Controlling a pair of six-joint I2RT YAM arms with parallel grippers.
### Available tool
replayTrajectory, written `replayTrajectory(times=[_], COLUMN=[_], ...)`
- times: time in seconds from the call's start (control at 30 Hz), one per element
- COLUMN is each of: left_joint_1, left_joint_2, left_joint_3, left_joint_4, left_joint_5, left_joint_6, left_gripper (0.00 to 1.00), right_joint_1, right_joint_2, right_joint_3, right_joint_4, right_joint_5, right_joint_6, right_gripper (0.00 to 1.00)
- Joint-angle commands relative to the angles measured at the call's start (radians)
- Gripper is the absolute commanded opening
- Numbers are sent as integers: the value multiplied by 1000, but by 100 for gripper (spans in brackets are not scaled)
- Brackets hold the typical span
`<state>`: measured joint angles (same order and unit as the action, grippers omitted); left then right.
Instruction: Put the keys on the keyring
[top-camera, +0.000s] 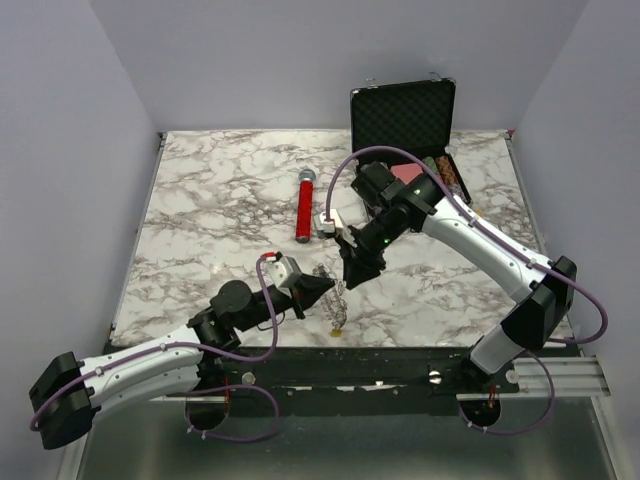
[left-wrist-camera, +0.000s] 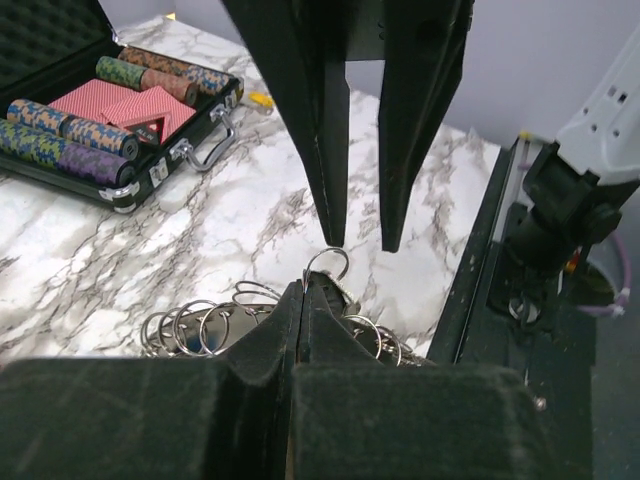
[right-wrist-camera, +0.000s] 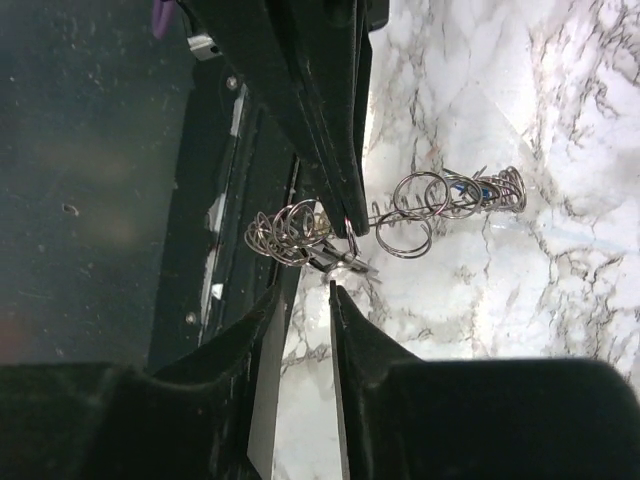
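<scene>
The keyring (top-camera: 336, 292) is a chain of thin metal rings near the table's front edge, with a small yellow tag (top-camera: 338, 328). My left gripper (top-camera: 320, 290) is shut on one ring of it (left-wrist-camera: 328, 262), and the chain (left-wrist-camera: 190, 325) trails to either side of the jaws. In the right wrist view the rings (right-wrist-camera: 440, 195) hang from the left fingers (right-wrist-camera: 335, 150). A small key (right-wrist-camera: 345, 262) dangles among them, and a bit of blue (right-wrist-camera: 483, 190) shows in the far cluster. My right gripper (right-wrist-camera: 303, 290) is open and empty, its tips just short of the held ring; it also shows in the top view (top-camera: 355, 270).
A red-handled microphone (top-camera: 303, 208) lies mid-table. An open black case (top-camera: 402, 112) holding poker chips (left-wrist-camera: 70, 145) and cards stands at the back right. The table's front edge and black rail (left-wrist-camera: 500, 250) run close beside the keyring.
</scene>
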<state>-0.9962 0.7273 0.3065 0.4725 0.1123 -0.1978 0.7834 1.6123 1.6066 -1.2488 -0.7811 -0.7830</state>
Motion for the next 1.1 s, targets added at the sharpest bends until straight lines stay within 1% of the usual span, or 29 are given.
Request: replayTrajectory(times=[0.0,0.03,0.1,0.17,0.23,0.37,0.53,0.63,0.77,0.93,0.97,1.03,1.07], left_joint_1=[-1,-2,-1,-2,-2,-4,-4,-4,-5,-7,-7,-9,-9], left_joint_2=[-13,-8,-2,-3,-2,6,23,37,47,63,63,66,66], left_joint_3=[-58,-66,-73,-73,-70,-61,-73,-79,-83,-79,-79,-78,-78], left_joint_4=[310,336,363,365,356,350,402,437,477,488,491,492,492], left_joint_5=[-66,-71,-79,-85,-85,-66,-62,-66,-79,-92,-94,-97,-99], left_joint_6=[-137,-146,-150,-146,-135,-117,-127,-140,-146,-141,-140,-138,-138], left_gripper=[0,0,0,0,0,0,0,0,0,0,0,0,0], right_joint_1=[-26,-30,-47,-71,-105,-110,-113,-111,-110,-113,-111,-111,-111], right_joint_2=[-38,-40,-43,-46,-51,-57,-48,-32,-29,-29,-29,-29,-29], right_joint_3=[-11,-7,7,13,6,-36,-7,-20,-37,-36,-39,-36,-36], right_joint_4=[43,43,42,48,74,147,150,163,175,178,180,181,181], right_joint_5=[-122,-130,-147,-159,-179,-164,-196,-219,-228,-233,-233,-233,-231], right_joint_6=[18,22,31,51,86,155,177,186,203,205,206,209,212], right_gripper=[35,38,39,40,43,44,45,45,42,37,35,28,22])
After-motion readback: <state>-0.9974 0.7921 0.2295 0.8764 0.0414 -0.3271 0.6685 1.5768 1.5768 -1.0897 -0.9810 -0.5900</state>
